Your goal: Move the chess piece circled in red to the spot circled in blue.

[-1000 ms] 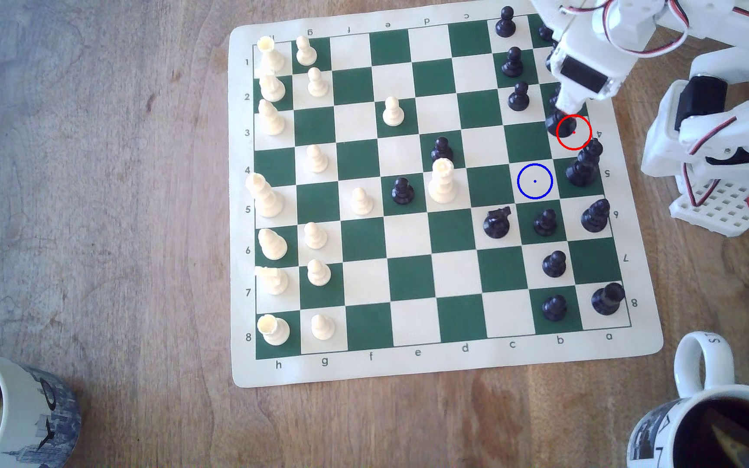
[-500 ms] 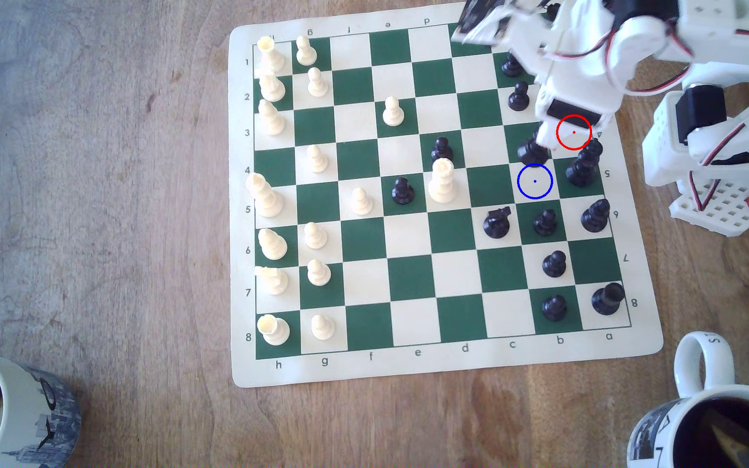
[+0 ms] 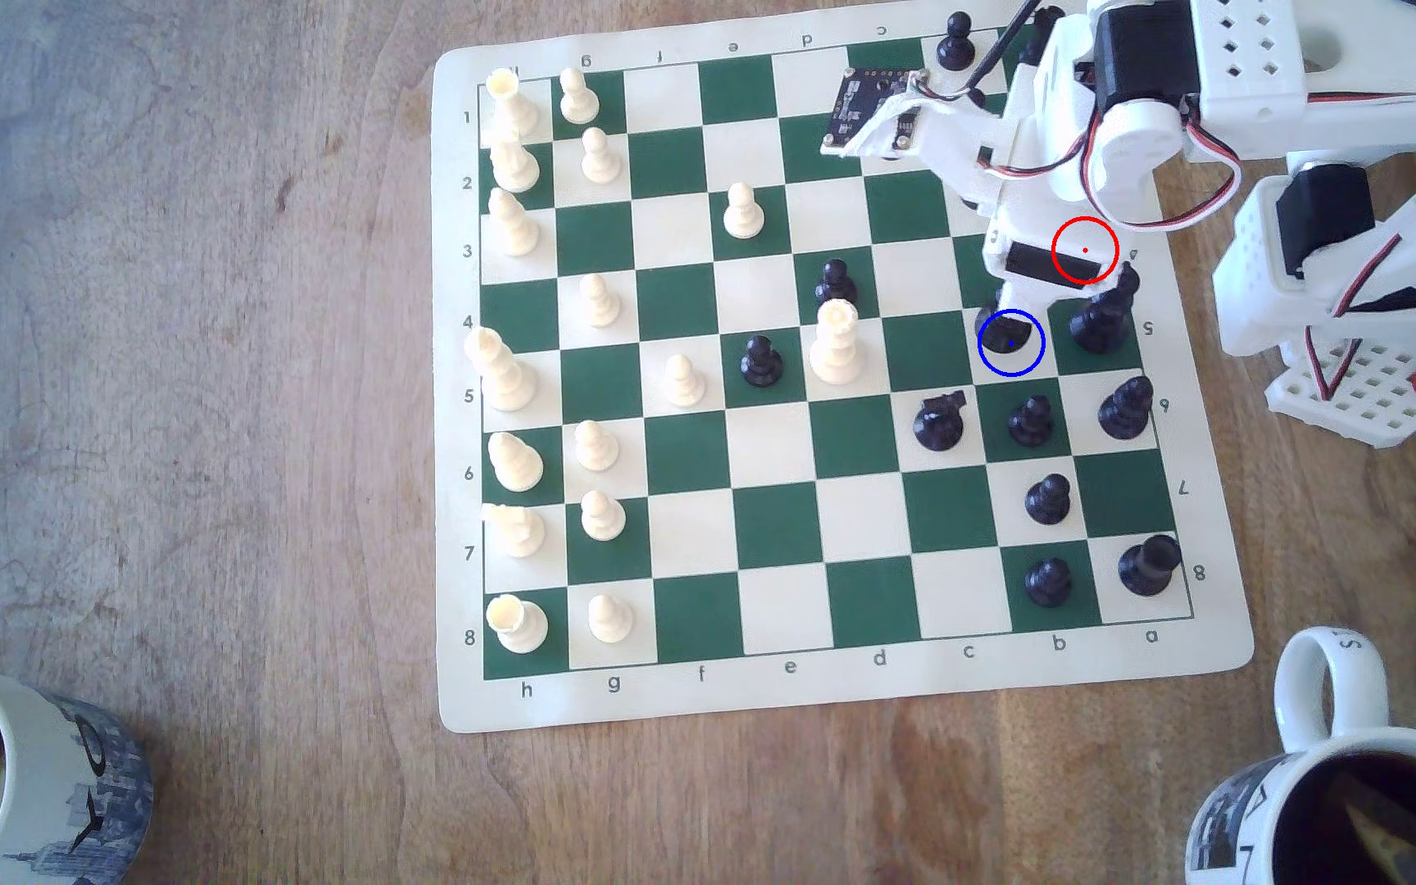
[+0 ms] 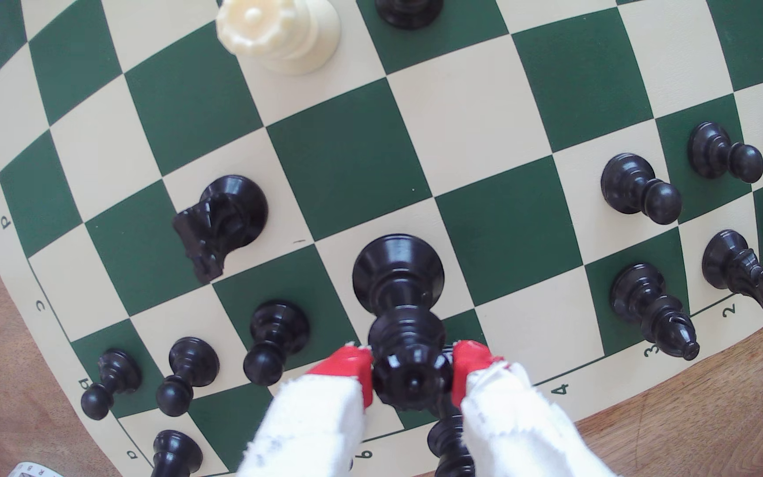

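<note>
The tall black chess piece (image 3: 1003, 334) with the coronet top has its round base inside the upper part of the blue ring. That ring marks the spot (image 3: 1025, 362), a cream square. My gripper (image 3: 1015, 308) comes down on the piece from above, and the arm covers the red ring (image 3: 1085, 249). In the wrist view the gripper (image 4: 409, 372) is shut on the chess piece (image 4: 398, 270), its red-tipped fingers (image 4: 347, 367) pressed on both sides of the coronet. I cannot tell whether the base touches the board.
A black piece with a cross top (image 3: 1100, 315) stands one square to the exterior view's right of the spot. A black pawn (image 3: 1031, 419), knight (image 3: 939, 419) and bishop (image 3: 1126, 407) stand just below it. Mugs (image 3: 1352, 766) (image 3: 15, 774) sit at the table's lower corners.
The gripper has carried the chess piece from the red-ringed square down and to the exterior view's left, onto the blue ring. The arm has swung out over the board.
</note>
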